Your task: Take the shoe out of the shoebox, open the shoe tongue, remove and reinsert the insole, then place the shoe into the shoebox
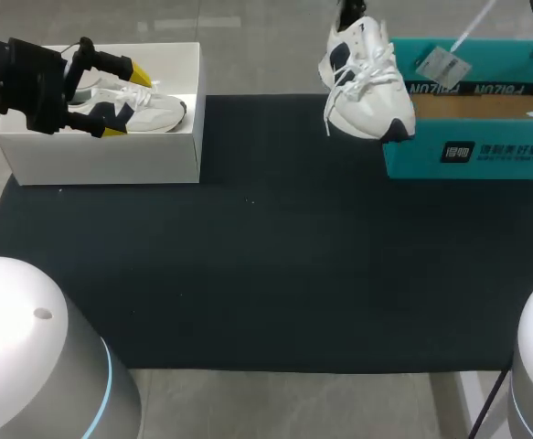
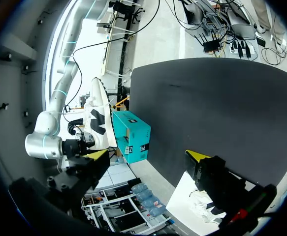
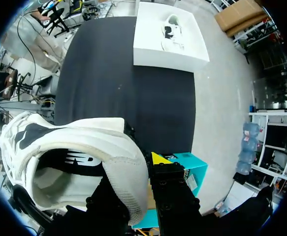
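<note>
Head view, raised shoe point(image 1: 371, 87) before teal shoebox point(image 1: 485, 151), white box point(image 1: 101, 157) left

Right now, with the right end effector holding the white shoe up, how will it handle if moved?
Likely to swing: the right end effector pinches only the heel collar, so the shoe hangs below it. Its loose laces will probably flop and could snag the teal shoebox.

My left arm point(image 1: 24, 82) comes in from the left side. Its gripper point(image 1: 127, 101) lies about level, with the two fingers wide apart. My right gripper point(image 3: 142, 164) is held high at the far side, fingers pinching the heel of the shoe point(image 1: 371, 87).
</note>
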Controlling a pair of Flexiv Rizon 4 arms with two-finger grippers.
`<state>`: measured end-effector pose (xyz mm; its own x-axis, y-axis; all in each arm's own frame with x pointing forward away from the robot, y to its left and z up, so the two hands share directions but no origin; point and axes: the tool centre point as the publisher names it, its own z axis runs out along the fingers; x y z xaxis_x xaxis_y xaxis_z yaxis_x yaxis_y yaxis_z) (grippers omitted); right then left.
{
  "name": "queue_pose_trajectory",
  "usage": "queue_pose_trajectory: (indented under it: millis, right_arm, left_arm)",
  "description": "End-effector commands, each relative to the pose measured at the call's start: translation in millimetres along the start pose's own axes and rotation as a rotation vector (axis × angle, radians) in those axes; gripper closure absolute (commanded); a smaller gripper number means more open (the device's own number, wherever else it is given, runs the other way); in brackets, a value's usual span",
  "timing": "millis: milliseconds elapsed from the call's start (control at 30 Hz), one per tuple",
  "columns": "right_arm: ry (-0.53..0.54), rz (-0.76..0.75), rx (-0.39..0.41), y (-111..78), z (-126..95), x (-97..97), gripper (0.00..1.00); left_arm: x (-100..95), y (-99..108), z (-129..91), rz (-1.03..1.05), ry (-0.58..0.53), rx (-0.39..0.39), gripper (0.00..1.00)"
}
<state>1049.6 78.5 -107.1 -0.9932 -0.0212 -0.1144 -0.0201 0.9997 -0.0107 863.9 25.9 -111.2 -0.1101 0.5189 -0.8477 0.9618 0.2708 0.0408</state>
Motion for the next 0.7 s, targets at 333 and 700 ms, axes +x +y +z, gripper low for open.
queue_pose_trajectory:
  millis: [333,700]
  right_arm:
    - [-0.04,-0.021,0.058,-107.7,4,-0.8,1.0]
    - [-0.042,0.039,0.071,-119.1,3,-2.8,1.0]
  left_arm:
    - [-0.7,1,0,0.0,0.005,0.001,0.0]
    - [-0.7,1,0,0.0,0.005,0.001,0.0]
